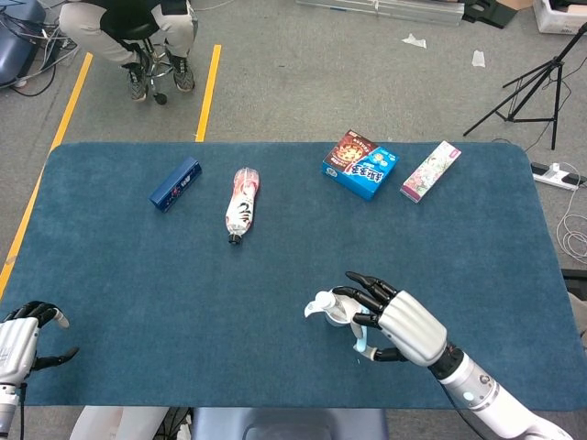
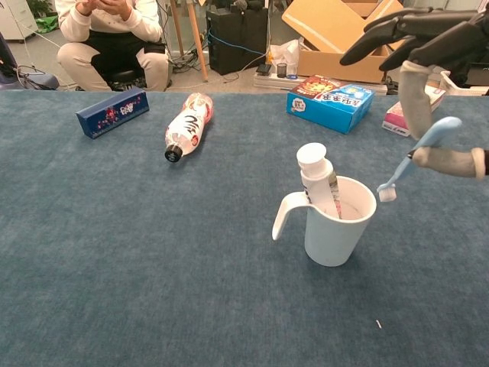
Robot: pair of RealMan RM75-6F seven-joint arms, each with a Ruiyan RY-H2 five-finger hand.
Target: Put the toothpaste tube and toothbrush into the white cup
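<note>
A white cup with a handle stands on the blue table near its front middle; in the head view the cup is partly covered by my right hand. A white toothpaste tube stands in it, cap up, leaning left. My right hand pinches a light-blue toothbrush, tilted with its bristle head down-left, right at the cup's right rim. My left hand hovers over the table's near left corner, fingers curled, holding nothing.
At the back of the table lie a dark blue box, a plastic bottle on its side, a blue snack box and a pink-white box. A seated person is behind the table.
</note>
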